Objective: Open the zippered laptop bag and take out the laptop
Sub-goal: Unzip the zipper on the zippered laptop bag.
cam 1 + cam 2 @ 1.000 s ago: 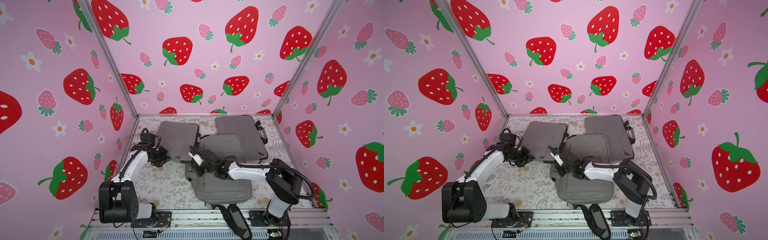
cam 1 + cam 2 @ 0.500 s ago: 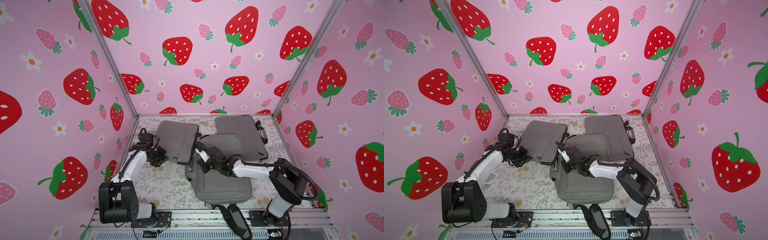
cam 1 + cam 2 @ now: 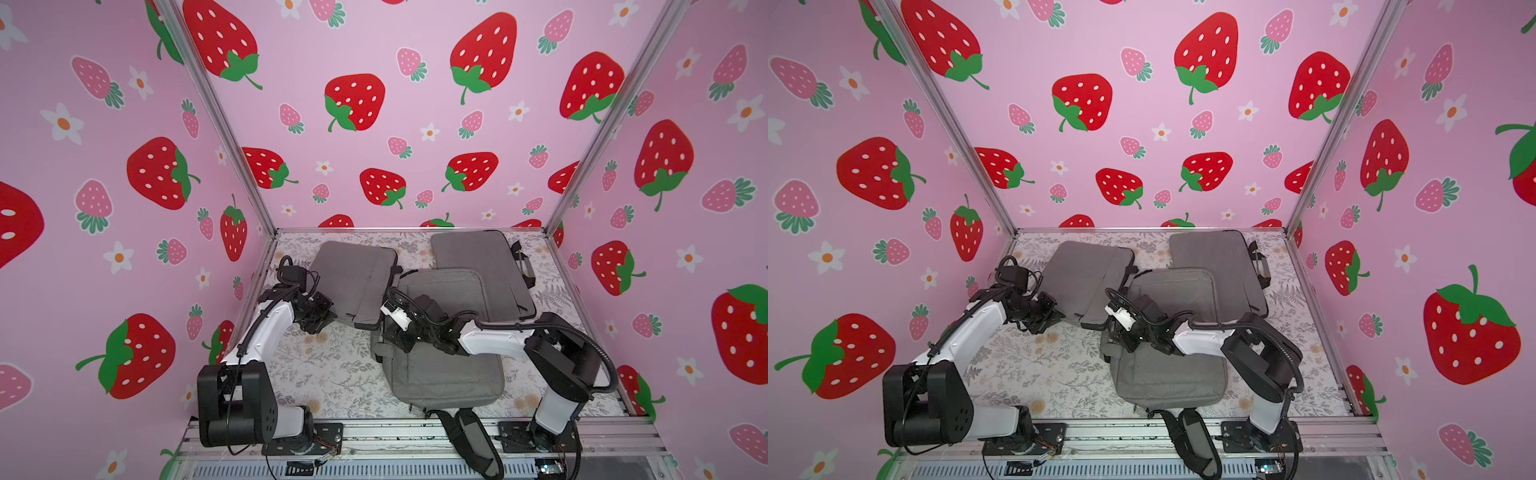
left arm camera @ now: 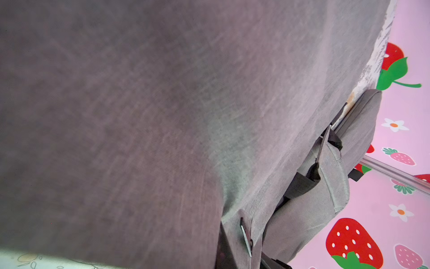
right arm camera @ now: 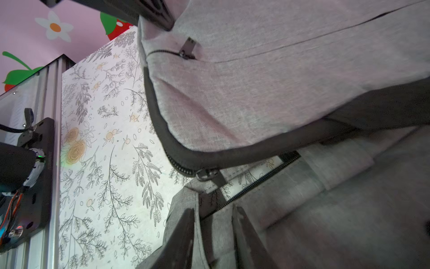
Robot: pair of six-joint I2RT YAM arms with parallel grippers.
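Although its wrist camera saw mostly grey cloth pressed close, the left pincer [image 3: 323, 318] was closed at the near corner of the left bag [image 3: 353, 274], the one being worked. It was probably there to steady that bag, though the contact itself was hidden, so I could not tell whether it pinched fabric. Just to the right, the middle bag [image 3: 449, 374] lay flat on the table [image 3: 316, 374]. The right pincer [image 3: 399, 341] sat low at the left bag's right edge, evidently because a zip runs there. In the wrist view its fingers [image 5: 183, 233] stood narrowly parted with grey fabric between them, and a zip slider [image 5: 206, 174] lay just ahead. No laptop showed; presumably it was inside. Farthest right, a third bag [image 3: 478, 262] lay partly under the middle one, untouched.
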